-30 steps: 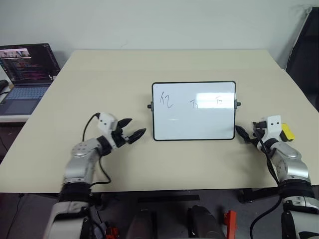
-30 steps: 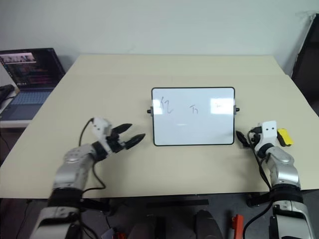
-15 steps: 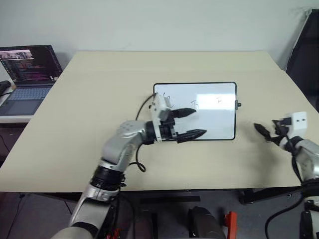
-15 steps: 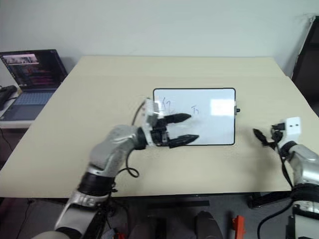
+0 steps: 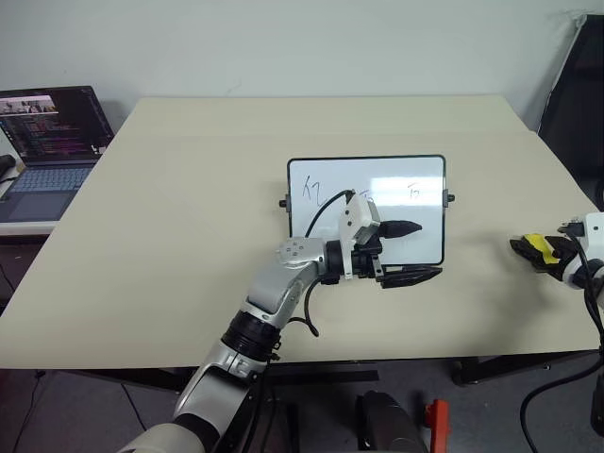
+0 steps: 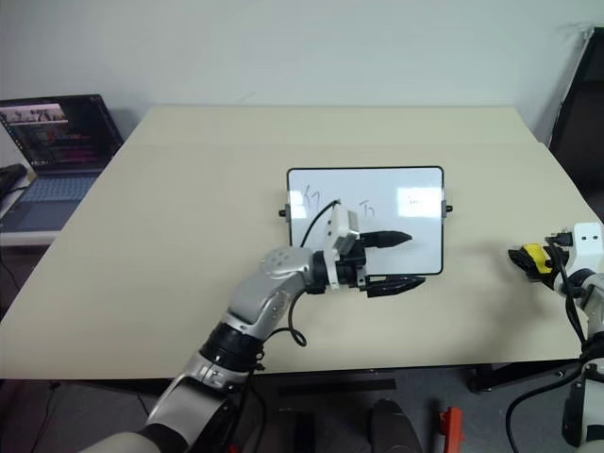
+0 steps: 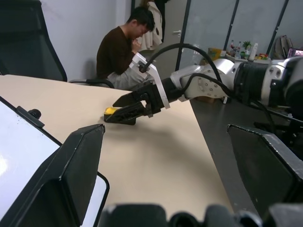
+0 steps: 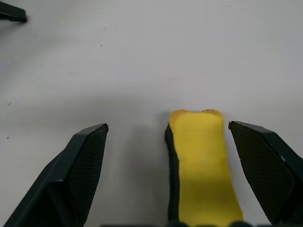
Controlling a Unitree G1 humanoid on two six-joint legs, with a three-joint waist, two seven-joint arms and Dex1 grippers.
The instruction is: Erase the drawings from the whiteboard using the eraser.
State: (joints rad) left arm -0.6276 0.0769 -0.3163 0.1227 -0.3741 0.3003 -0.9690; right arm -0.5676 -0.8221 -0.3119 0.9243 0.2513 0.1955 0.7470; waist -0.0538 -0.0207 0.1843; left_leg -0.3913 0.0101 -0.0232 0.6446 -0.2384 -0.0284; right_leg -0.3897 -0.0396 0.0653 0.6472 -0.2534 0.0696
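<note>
Lying between open right fingers (image 8: 262, 170), eraser (image 8: 202, 165), whiteboard (image 5: 366, 209) bearing drawings (image 5: 314, 190)

bare table (image 5: 189, 208) surrounds the whiteboard (image 5: 415, 189); left gripper (image 5: 408, 252) overhangs its near edge.

This looks like an office or a robotics lab room. A wide, pale beige table (image 5: 189, 217) stands against a plain white wall (image 5: 283, 42). At its side an open dark laptop (image 5: 47, 142) shows lines of code on its screen. The left wrist view takes in a black office chair (image 7: 28, 38), tall glass partition panels (image 7: 246, 28) with a door, and a person in a dark brown top (image 7: 120, 54) seated beyond the table.
</note>
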